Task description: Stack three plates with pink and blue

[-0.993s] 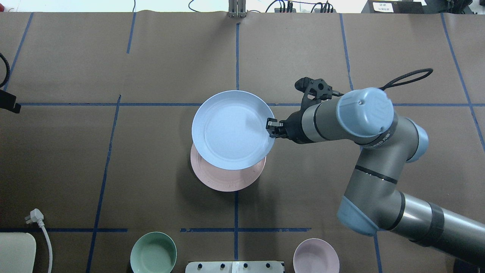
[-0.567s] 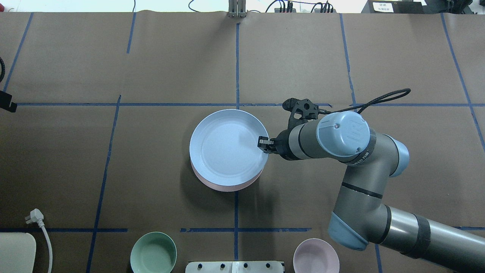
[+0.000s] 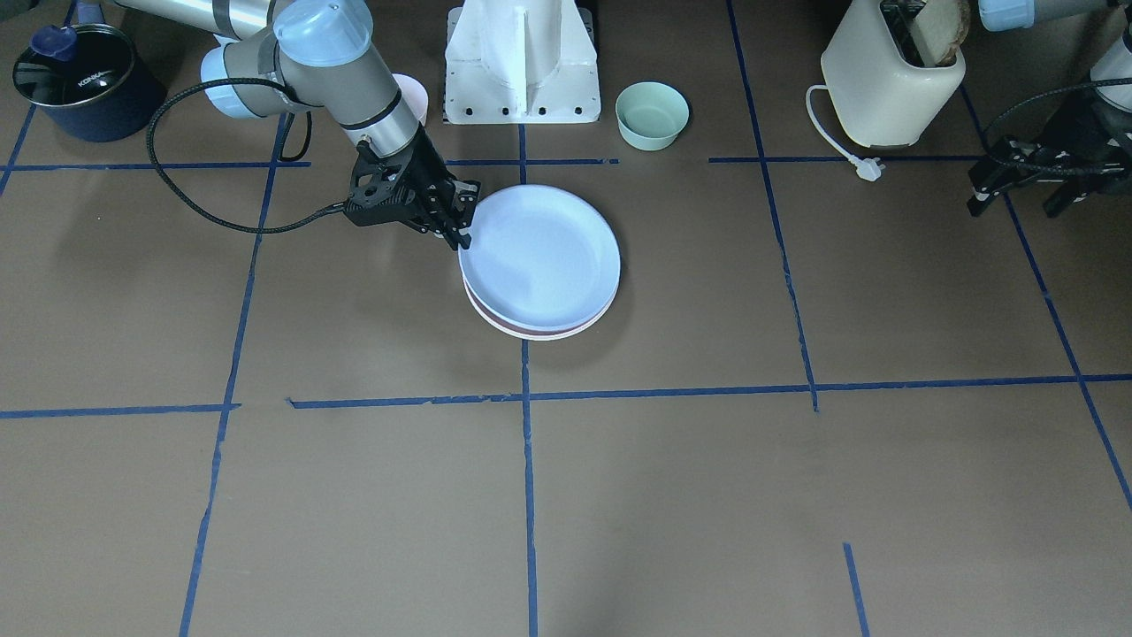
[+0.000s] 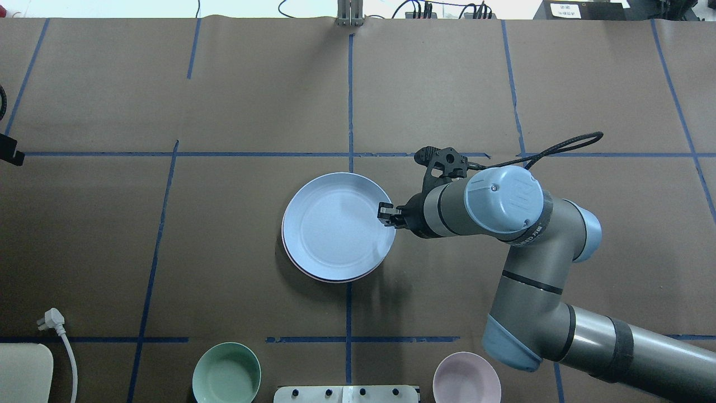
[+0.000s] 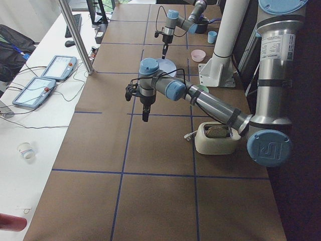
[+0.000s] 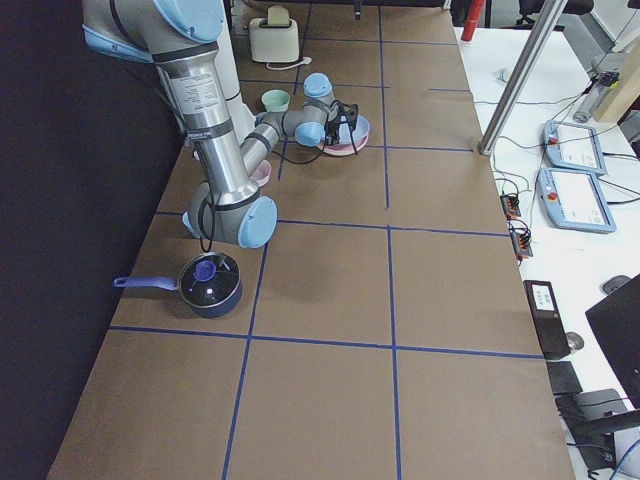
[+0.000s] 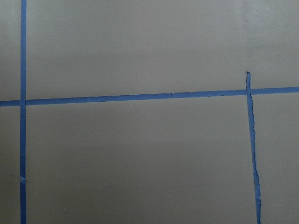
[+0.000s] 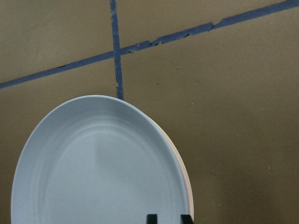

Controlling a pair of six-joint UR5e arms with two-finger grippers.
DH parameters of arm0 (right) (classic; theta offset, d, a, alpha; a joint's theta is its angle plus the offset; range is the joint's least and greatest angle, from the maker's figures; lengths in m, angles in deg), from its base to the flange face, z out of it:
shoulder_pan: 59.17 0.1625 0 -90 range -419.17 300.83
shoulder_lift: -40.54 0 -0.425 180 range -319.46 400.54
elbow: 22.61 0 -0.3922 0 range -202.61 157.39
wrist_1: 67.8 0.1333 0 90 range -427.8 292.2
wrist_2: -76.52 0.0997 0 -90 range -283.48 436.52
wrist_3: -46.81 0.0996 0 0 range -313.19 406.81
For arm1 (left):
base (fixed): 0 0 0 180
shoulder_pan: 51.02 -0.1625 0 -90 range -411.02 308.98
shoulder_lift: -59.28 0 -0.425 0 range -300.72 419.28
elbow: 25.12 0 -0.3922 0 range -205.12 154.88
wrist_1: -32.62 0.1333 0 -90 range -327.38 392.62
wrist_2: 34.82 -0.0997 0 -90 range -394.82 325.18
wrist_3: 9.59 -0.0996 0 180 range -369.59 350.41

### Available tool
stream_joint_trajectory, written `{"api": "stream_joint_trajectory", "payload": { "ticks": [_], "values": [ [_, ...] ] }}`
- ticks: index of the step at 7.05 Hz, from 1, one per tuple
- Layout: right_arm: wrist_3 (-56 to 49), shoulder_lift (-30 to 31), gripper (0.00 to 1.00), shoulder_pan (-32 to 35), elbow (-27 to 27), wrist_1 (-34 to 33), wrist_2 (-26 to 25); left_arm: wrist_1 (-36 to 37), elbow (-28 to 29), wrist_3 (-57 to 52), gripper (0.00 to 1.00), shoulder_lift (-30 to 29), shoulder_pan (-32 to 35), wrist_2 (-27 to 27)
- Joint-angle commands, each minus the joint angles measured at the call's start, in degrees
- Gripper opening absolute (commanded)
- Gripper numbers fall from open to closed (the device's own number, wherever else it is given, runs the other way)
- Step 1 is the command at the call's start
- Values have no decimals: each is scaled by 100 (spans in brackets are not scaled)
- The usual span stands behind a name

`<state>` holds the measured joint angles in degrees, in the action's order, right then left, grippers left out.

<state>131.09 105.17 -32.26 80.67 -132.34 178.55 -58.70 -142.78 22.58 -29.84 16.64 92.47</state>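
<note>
The pale blue plate [image 4: 335, 224] lies on the pale pink plate [image 4: 330, 279] at the table's middle. Only a thin pink rim shows around it. In the front view the blue plate [image 3: 539, 252] tops the stack, with the pink rim [image 3: 531, 329] under it. A paler rim below that may be the cream-white plate. My right gripper [image 4: 385, 214] is shut on the blue plate's right rim. In the right wrist view its fingertips [image 8: 151, 218] straddle that rim [image 8: 103, 168]. My left gripper [image 3: 1066, 208] hangs open and empty far to the left, over bare table.
A mint-green bowl [image 4: 226, 372] and a small pink bowl [image 4: 467, 378] stand near the robot's base [image 3: 522, 62]. A cream toaster [image 3: 889, 80] with its plug [image 4: 50, 320] is at the near left. A dark pot [image 3: 75, 84] is at the near right.
My right gripper has brought the blue plate toward the robot and down onto the pink plate, which it now almost covers. My left gripper has hardly moved.
</note>
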Motion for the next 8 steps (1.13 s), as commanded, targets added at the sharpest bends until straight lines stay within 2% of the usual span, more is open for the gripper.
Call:
{"api": "stream_joint_trajectory", "payload": {
  "ticks": [1, 2, 3, 5, 6, 8],
  "values": [
    [1, 6, 100, 7, 16, -6, 2, 0, -3, 0, 100, 0, 2, 7],
    [-8, 24, 100, 85, 51, -50, 36, 0, -3, 0, 100, 0, 11, 7],
    [-191, 7, 100, 225, 260, -895, 80, 0, -3, -17, 100, 44, 54, 7],
    [-1924, 41, 100, 917, 587, -2058, 237, 18, 136, -1171, 100, 376, 614, -2],
    [-2898, 163, 100, 1513, 570, -2246, 761, 9, 512, -1926, 100, 422, 991, 33],
    [-4343, 672, 100, 2734, 465, -2239, 1720, 0, 1792, -3342, 100, 326, 1957, 847]
  ]
}}
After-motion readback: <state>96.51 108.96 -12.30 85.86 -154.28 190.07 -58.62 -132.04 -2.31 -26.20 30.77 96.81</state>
